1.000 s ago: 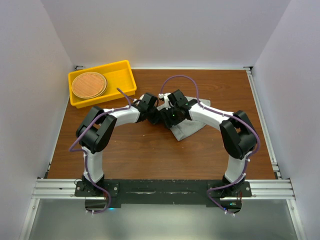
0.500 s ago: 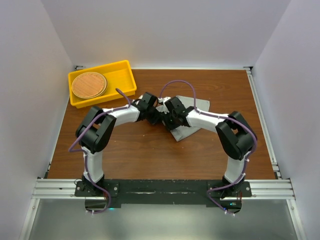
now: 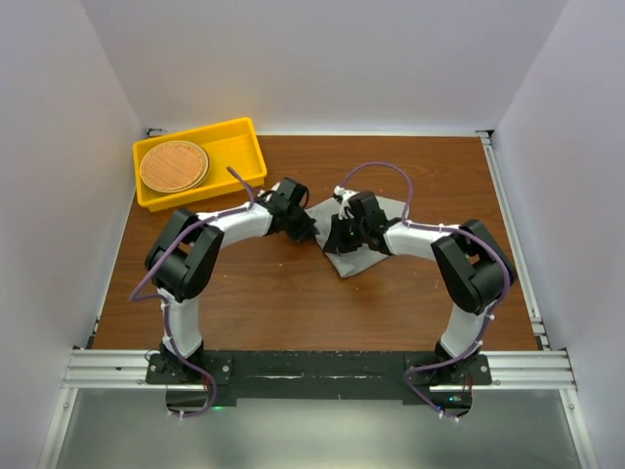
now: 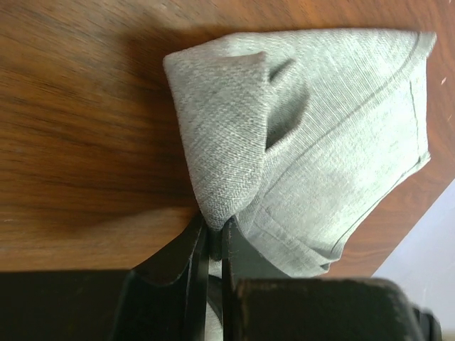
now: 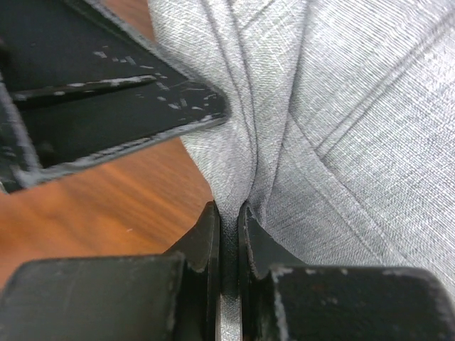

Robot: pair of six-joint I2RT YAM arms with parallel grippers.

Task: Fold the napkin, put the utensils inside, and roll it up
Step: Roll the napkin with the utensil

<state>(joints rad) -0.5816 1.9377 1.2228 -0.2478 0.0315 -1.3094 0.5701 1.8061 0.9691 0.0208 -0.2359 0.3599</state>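
The grey napkin (image 3: 359,256) lies bunched and partly folded on the wooden table between the two arms. My left gripper (image 3: 311,231) is shut on a pinched fold at the napkin's left end; in the left wrist view its fingertips (image 4: 213,231) clamp the cloth (image 4: 320,135). My right gripper (image 3: 338,234) is shut on a ridge of the same napkin (image 5: 355,106), with cloth squeezed between its jaws (image 5: 229,213). The left gripper's black fingers (image 5: 121,114) show close by in the right wrist view. The utensils are out of view.
A yellow tray (image 3: 244,147) sits at the back left and holds a round brown woven disc (image 3: 174,166). White walls enclose the table on three sides. The two wrists sit very close together over the table's middle.
The right gripper has closed onto the napkin, and its wrist has shifted right and nearer. The napkin's bunching changed a little. The left gripper kept its grip and barely moved.
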